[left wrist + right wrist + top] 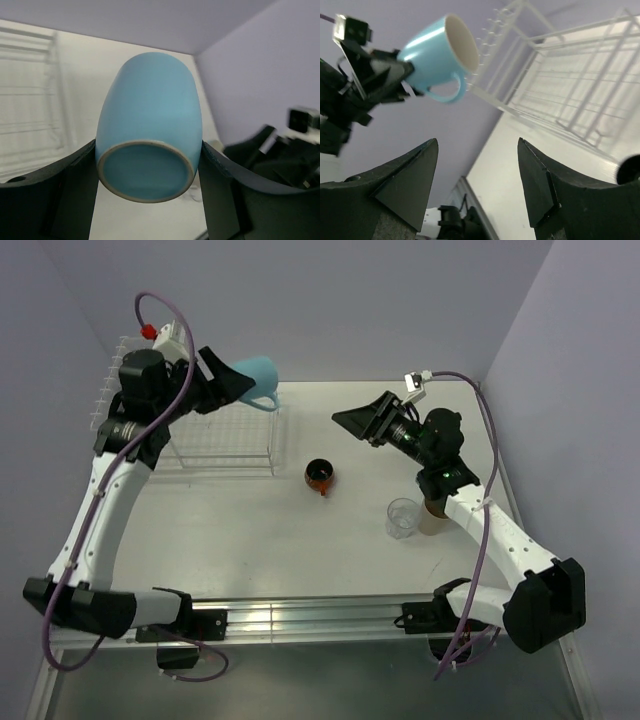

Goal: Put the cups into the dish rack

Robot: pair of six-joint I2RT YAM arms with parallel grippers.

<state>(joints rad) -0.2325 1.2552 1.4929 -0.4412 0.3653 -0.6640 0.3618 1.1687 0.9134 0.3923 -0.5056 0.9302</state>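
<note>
While the left pincer (228,378) pinched the light blue mug (256,371) by its body, tilted in mid-air above the dish rack (225,450), and the right pincer (477,141) hung spread and empty, the smooth glazed mug could have slipped and struck the wires.

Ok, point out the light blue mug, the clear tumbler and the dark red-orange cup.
light blue mug (255,372), top external view, on its outer side wall.
clear tumbler (403,518), top external view, inside its open mouth.
dark red-orange cup (320,475), top external view, on its dark interior.
</note>
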